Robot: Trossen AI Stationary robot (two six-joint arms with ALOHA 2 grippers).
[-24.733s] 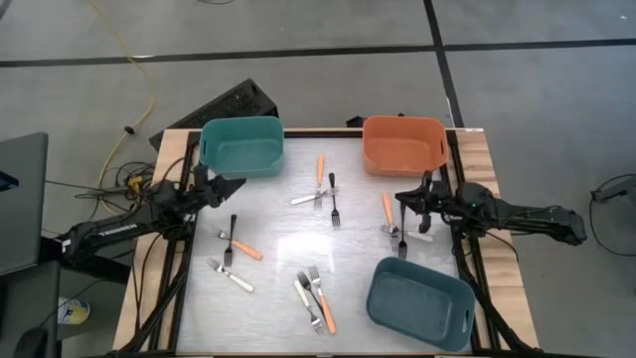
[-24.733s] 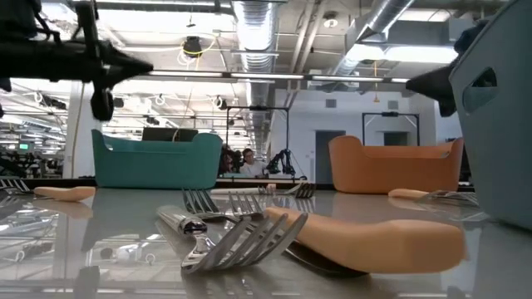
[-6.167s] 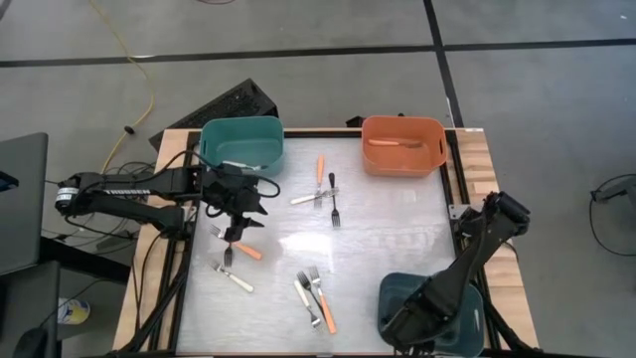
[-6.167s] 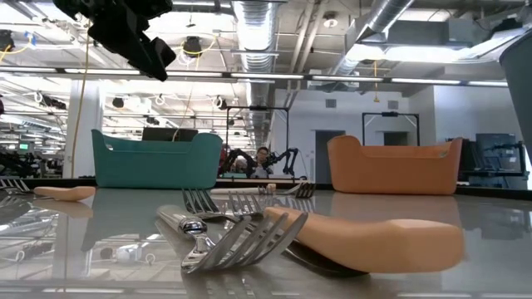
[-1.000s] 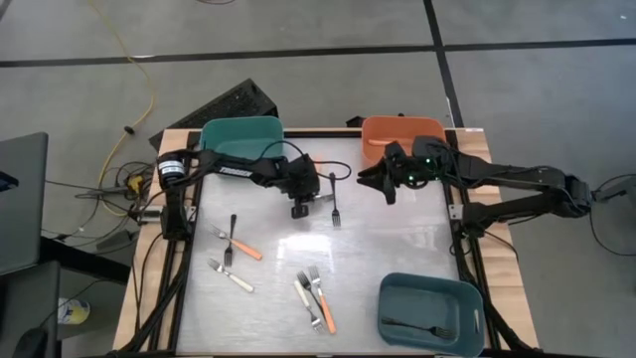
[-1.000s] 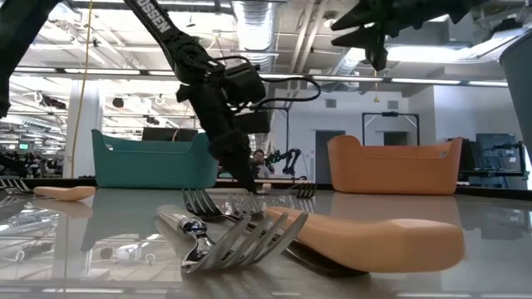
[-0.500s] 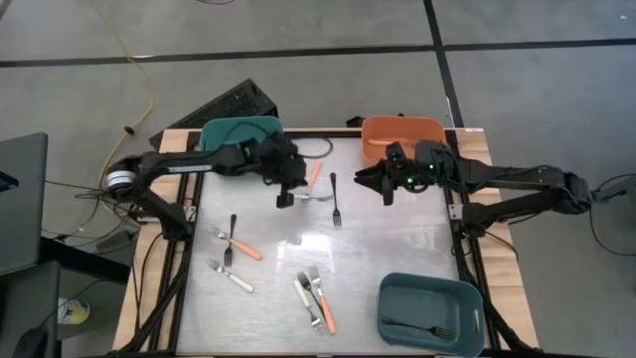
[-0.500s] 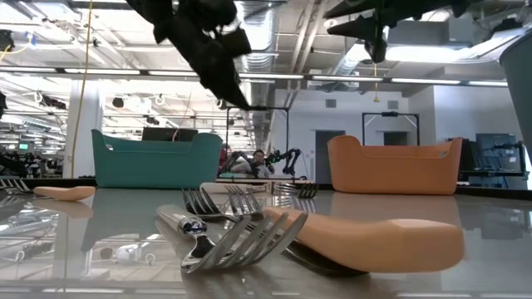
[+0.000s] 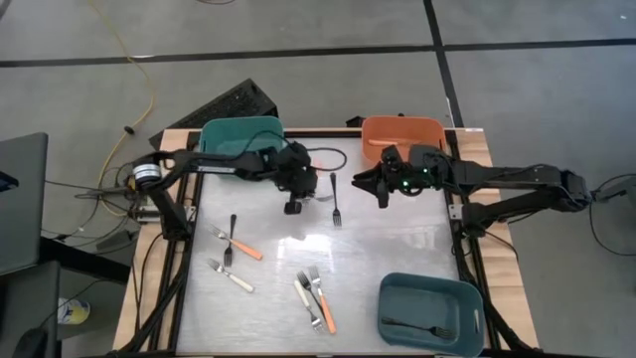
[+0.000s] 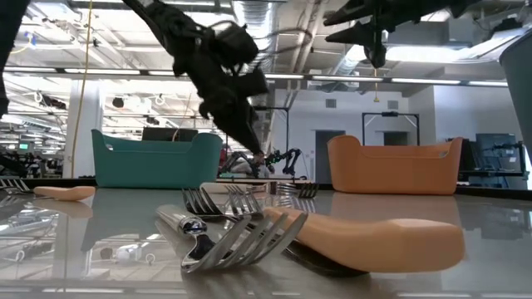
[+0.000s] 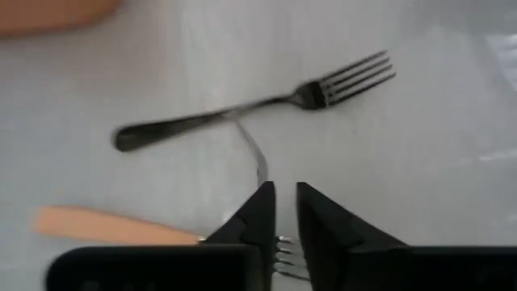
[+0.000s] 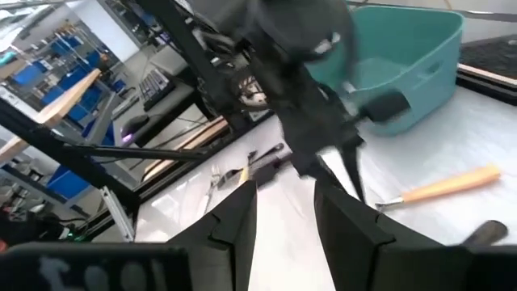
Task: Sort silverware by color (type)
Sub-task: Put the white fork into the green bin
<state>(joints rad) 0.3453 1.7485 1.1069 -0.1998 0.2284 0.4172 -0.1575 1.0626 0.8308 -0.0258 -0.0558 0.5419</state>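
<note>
1. Since half a second earlier, the left pincer [image 9: 294, 207] dropped back toward the counter [image 9: 397, 254], its tips slightly parted over a fork [image 11: 257, 162].
2. The right pincer [image 9: 380, 188] hovered half open, empty.
3. Forks looked light, stiff, slippery; gripping mid-handle seemed best.

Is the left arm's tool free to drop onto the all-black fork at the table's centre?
Probably yes: the left tool hovers just beside the all-black fork, nothing covering it.

text: I read none | arms, bins, forks, table: no legible label | room beyond, low view: no sign I can make out
</note>
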